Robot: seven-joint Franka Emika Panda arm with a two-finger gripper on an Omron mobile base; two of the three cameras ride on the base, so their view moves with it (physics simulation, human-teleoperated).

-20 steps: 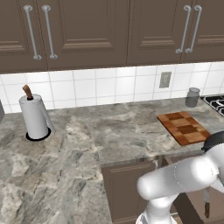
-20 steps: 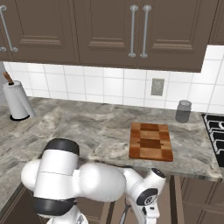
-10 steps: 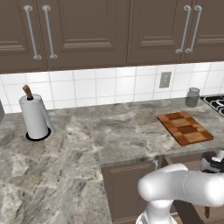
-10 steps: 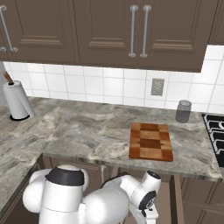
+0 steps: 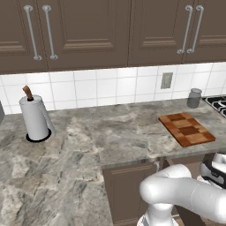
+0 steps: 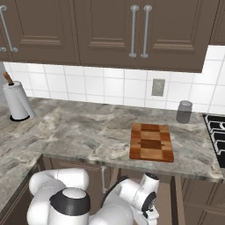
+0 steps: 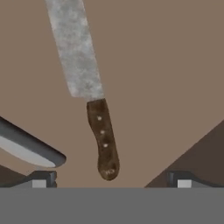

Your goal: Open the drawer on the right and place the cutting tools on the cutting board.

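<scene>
The marble surface (image 6: 83, 132) carries the cutting board (image 6: 151, 142) with nothing on it, so no tool has been placed yet. Below its edge the drawer (image 7: 175, 65) appears open, since the hand looks down at its brown floor, where the knife (image 7: 87, 96) lies with a second grey utensil (image 7: 26, 148) beside it. The fingers (image 7: 179, 180) are spread wide around the knife's dark handle, holding nothing; grasping and carrying both tools remains.

I'm looking at my arm (image 6: 66, 193): glossy white rounded shells, fat and bulbous, with a dark grey band ringing one joint. My claw (image 7: 111, 179) is showing two small dark tips with pale pads.
</scene>
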